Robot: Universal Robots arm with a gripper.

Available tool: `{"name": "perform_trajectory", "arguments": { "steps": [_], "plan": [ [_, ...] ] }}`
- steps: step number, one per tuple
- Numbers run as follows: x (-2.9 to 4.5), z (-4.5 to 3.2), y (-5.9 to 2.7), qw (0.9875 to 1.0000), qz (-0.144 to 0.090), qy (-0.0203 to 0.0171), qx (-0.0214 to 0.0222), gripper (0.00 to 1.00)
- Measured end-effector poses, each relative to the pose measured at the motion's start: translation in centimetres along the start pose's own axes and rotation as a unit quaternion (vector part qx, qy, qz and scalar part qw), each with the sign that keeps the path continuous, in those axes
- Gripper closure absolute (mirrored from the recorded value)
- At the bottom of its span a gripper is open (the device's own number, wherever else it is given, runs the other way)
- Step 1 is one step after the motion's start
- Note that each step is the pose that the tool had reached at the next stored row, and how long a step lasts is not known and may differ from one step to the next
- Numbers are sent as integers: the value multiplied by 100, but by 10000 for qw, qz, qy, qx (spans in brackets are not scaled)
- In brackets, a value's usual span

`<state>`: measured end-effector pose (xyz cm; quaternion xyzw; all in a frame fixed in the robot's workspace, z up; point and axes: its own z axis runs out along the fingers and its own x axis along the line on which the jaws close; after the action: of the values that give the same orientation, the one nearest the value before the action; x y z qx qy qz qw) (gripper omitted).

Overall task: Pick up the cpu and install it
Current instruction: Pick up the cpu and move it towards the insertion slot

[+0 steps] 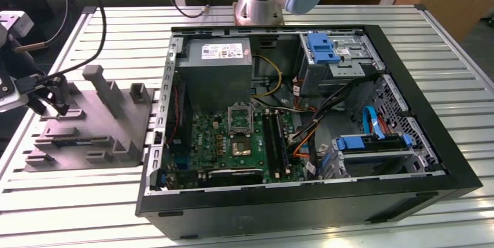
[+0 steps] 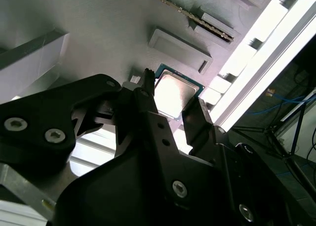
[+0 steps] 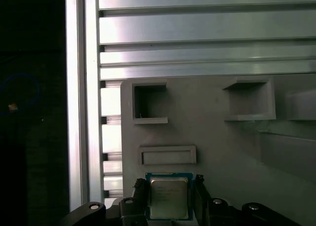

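The cpu (image 3: 169, 199) is a small square chip with a silvery top and a thin green rim. It lies at the grey moulded tray (image 3: 217, 137), close to the tray's edge. My gripper (image 3: 169, 181) has one black finger against each of two opposite sides of the cpu (image 2: 174, 90), and the fingers (image 2: 193, 117) look closed on it. In the exterior view my gripper (image 1: 48, 107) hangs low over the tray (image 1: 85, 129) at that view's left. The silver-framed socket (image 1: 240, 145) sits on the green motherboard inside the open computer case (image 1: 309, 190).
Raised blocks and posts (image 1: 100, 86) stand on the tray beside my gripper. Long black memory sticks (image 1: 274, 138) and cable bundles (image 1: 324, 115) crowd the case next to the socket. The slatted aluminium table (image 1: 69, 202) ends just beyond the tray.
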<state>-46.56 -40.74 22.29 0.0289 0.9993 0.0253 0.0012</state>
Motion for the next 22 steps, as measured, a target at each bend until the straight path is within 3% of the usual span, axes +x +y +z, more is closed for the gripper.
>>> {"name": "perform_trajectory", "arguments": {
  "steps": [22],
  "plan": [
    [0,-73,4,10000,0,0,0,53]
  ]
}}
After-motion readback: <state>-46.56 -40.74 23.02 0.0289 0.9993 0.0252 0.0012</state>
